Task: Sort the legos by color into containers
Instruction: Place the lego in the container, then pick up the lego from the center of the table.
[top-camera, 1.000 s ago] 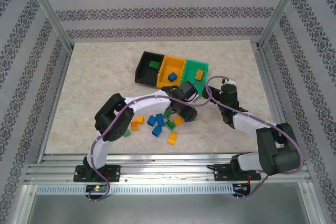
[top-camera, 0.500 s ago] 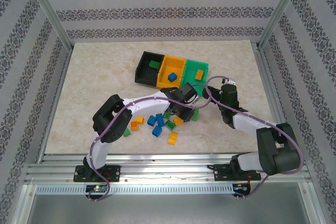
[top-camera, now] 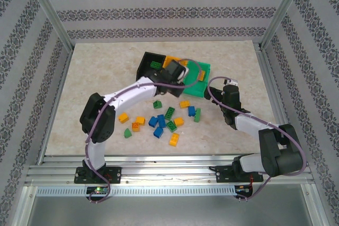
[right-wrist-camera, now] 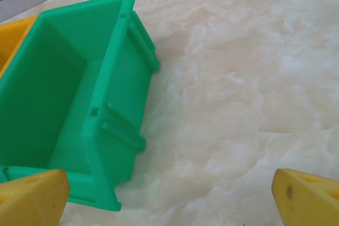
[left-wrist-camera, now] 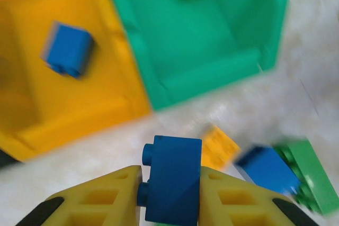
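The left pincer (left-wrist-camera: 170,173), clenched on a blue brick (left-wrist-camera: 174,157), hangs over the counter (top-camera: 95,72) at the near edge of the yellow-orange bin (left-wrist-camera: 100,99) and the green bin (right-wrist-camera: 124,104). The black bin (top-camera: 142,72) sits beside them. The right pincer (right-wrist-camera: 169,199) gapes wide, empty, near the green bin. Loose legos (top-camera: 164,120) lie scattered on the counter.

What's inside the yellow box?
One blue brick lies inside the yellow box. From above, the left arm covers most of that box, so anything else in there is hidden.
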